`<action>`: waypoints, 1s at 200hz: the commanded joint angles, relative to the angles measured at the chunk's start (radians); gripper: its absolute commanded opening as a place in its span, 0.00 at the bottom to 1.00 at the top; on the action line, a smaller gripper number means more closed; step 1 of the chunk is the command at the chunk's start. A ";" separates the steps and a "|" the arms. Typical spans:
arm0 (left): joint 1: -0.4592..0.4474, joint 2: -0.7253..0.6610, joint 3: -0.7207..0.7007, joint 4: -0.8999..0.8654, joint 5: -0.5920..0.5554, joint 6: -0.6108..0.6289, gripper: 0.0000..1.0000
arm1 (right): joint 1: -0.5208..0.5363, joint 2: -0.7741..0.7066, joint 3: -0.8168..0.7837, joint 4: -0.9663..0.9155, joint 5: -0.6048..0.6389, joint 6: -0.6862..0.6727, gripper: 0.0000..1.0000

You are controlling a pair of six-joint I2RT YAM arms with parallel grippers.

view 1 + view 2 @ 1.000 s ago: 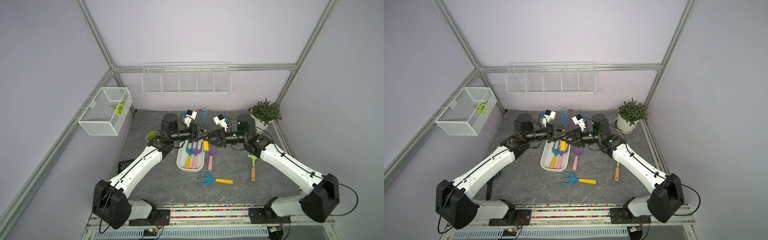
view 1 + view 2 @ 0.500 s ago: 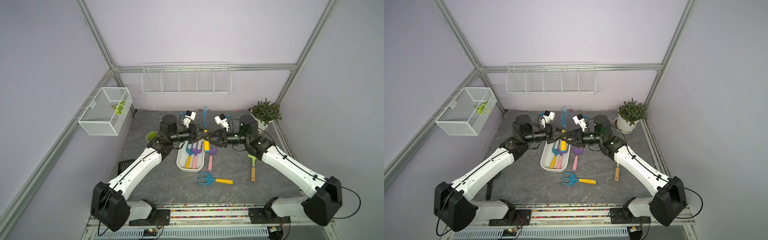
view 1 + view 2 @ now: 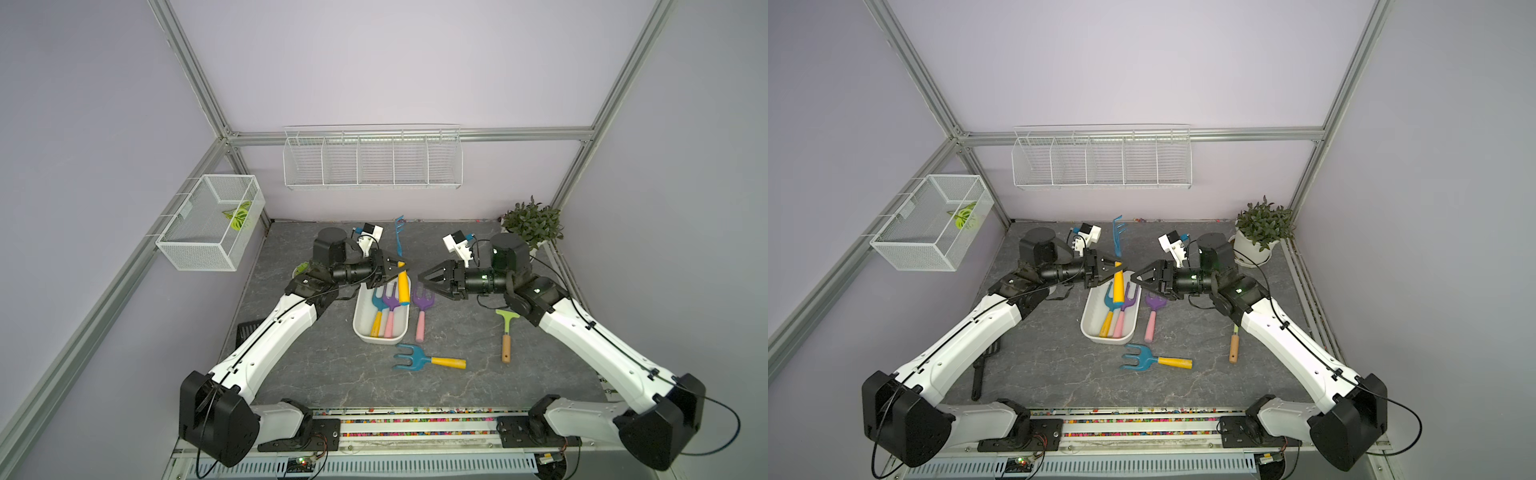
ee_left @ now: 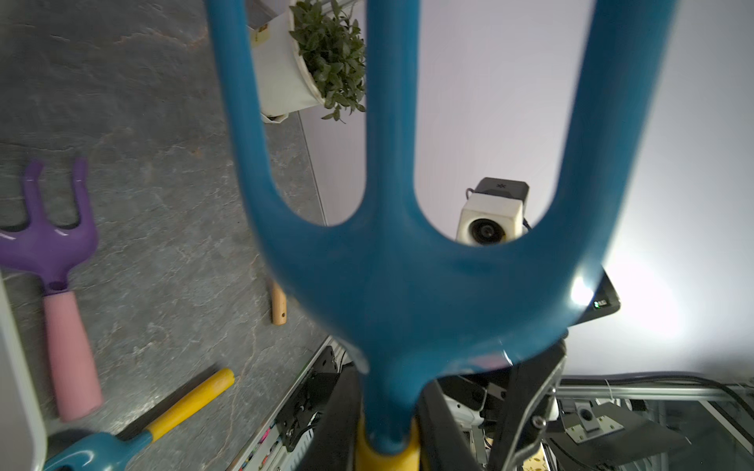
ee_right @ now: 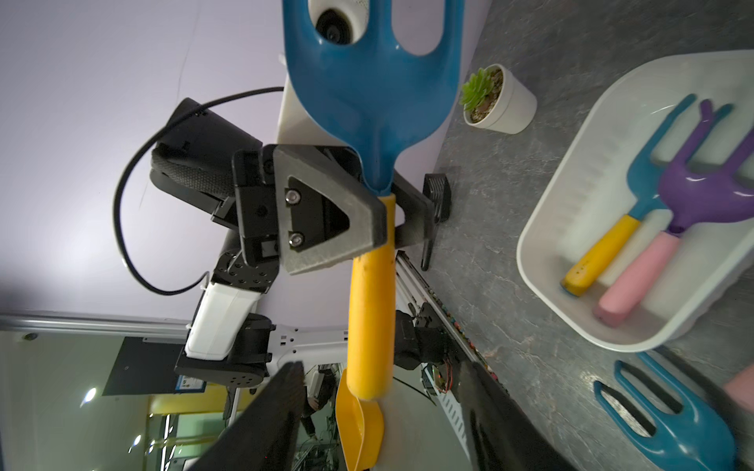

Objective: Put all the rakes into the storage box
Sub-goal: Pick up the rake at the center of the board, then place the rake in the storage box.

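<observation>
Storage box, a shallow white plastic tub with rounded corners, lay mid-surface, and the blue-headed, yellow-handled plastic rake hung head-up over its far end, seemingly poised for lowering in, clamped by the black left gripper while the black right gripper hovered, jaws apart, beside the handle.

My left gripper has shut tight on the blue plastic hand rake, on its yellow handle. My right gripper has let go of it, opened its jaws and moved back, so now there is a gap between them.
</observation>
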 commanded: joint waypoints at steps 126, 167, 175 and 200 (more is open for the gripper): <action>0.005 0.314 0.244 -0.793 -0.666 0.589 0.00 | -0.160 -0.039 -0.057 -0.342 0.204 -0.169 0.64; 0.000 0.394 0.266 -0.788 -0.738 0.605 0.00 | -0.163 0.010 -0.040 -0.544 0.312 -0.268 0.61; -0.001 0.407 0.266 -0.783 -0.741 0.609 0.00 | -0.163 0.017 -0.044 -0.553 0.304 -0.277 0.60; -0.003 0.431 0.274 -0.772 -0.743 0.617 0.00 | -0.164 0.007 -0.080 -0.538 0.302 -0.274 0.60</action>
